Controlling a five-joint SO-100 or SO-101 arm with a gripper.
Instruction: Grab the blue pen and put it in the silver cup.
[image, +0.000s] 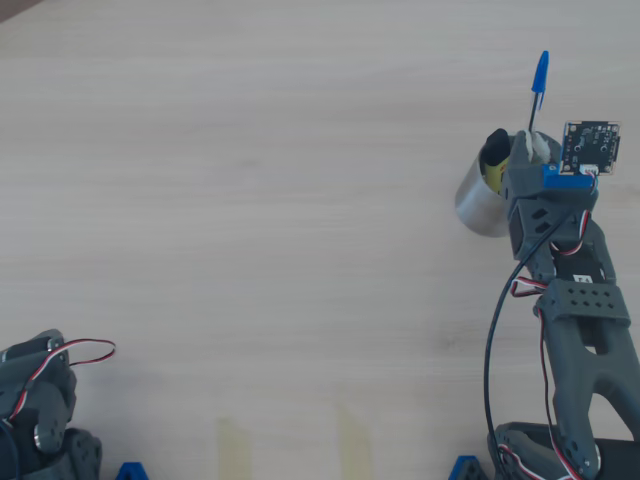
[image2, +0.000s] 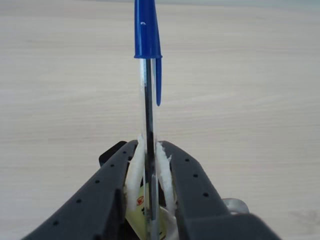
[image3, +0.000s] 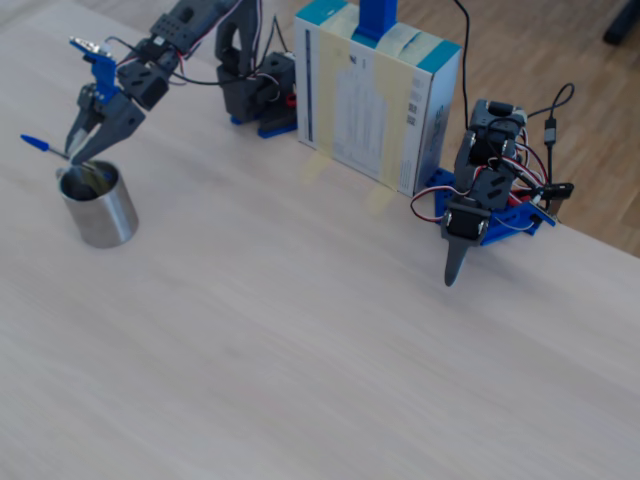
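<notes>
Hovering over the silver cup (image3: 98, 208) at the upper left of the fixed view, the gripper (image3: 76, 156) is seen pinching the blue pen (image3: 38, 145), whose capped end juts leftward past the rim. The placing step is judged to be in hand: the pen must next be tipped more upright and lowered before release. Inside the cup, at the right of the overhead view, a yellow marker (image: 494, 172) with a black cap is already lodged.

One blue pen (image: 538, 84), one silver cup (image: 480, 203), two arms.
</notes>
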